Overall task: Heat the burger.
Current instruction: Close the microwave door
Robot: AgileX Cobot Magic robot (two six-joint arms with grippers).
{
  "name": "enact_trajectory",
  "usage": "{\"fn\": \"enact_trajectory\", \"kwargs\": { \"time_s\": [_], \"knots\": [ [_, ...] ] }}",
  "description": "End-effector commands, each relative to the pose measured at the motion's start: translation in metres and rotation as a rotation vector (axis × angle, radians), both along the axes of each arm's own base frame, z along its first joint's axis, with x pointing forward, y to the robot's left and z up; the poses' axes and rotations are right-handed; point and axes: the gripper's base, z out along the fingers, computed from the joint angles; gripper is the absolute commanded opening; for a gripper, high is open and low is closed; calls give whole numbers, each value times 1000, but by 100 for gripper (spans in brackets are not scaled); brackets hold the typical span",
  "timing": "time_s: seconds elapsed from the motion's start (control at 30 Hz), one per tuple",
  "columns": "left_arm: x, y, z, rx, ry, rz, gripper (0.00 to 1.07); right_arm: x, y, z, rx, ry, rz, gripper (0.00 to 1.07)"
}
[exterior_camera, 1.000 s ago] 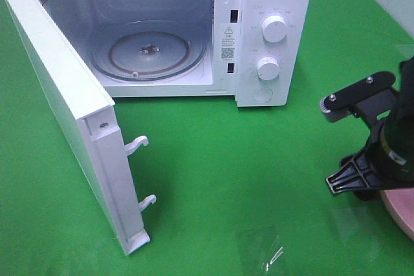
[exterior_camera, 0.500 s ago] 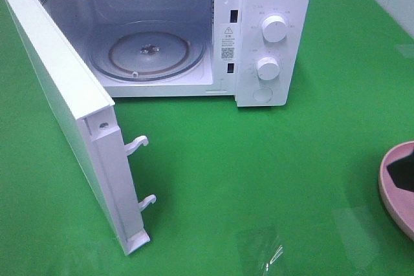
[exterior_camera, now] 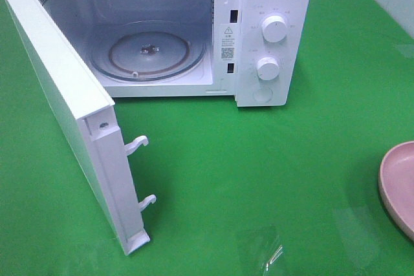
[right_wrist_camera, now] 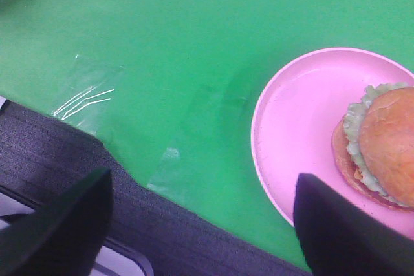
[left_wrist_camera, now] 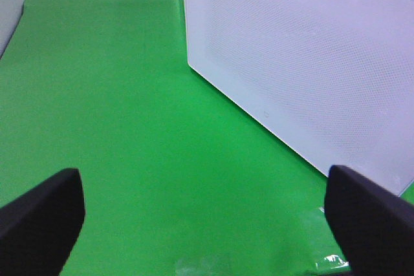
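Exterior high view: microwave (exterior_camera: 194,30) at the far side of the green table (exterior_camera: 259,179), door (exterior_camera: 65,127) swung wide to the left, glass turntable (exterior_camera: 147,51) bare inside. Only a pink plate (exterior_camera: 398,185) edge peeking in at the right, no arm showing. Right wrist view: burger (right_wrist_camera: 381,150) sitting on that plate, untouched, right gripper (right_wrist_camera: 200,224) hanging beside it with fingers spread wide, empty. Left gripper (left_wrist_camera: 207,214) likewise spread wide and empty, near the door's outer face. Door-opening done; picking up, loading, closing the door and setting the dials (exterior_camera: 274,30) all left.
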Motion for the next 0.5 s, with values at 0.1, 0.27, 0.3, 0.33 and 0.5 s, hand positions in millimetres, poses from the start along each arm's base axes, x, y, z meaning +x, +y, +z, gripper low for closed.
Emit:
{"fn": "enact_trajectory", "kwargs": {
  "time_s": [0.1,0.27,0.3,0.33,0.5],
  "knots": [
    [0,0,0,-3,-5,7,93,-7,-4,-7,8,-17,10,75],
    [0,0,0,-3,-5,7,93,-16,-13,-15,49,-79,-57,75],
    [0,0,0,-3,-5,7,93,-18,-16,-14,66,-115,-108,75],
    [0,0,0,-3,-5,7,93,-18,-16,-14,66,-115,-108,75],
    [0,0,0,-3,-5,7,93,-27,-22,-11,110,-217,-233,75]
  ]
}}
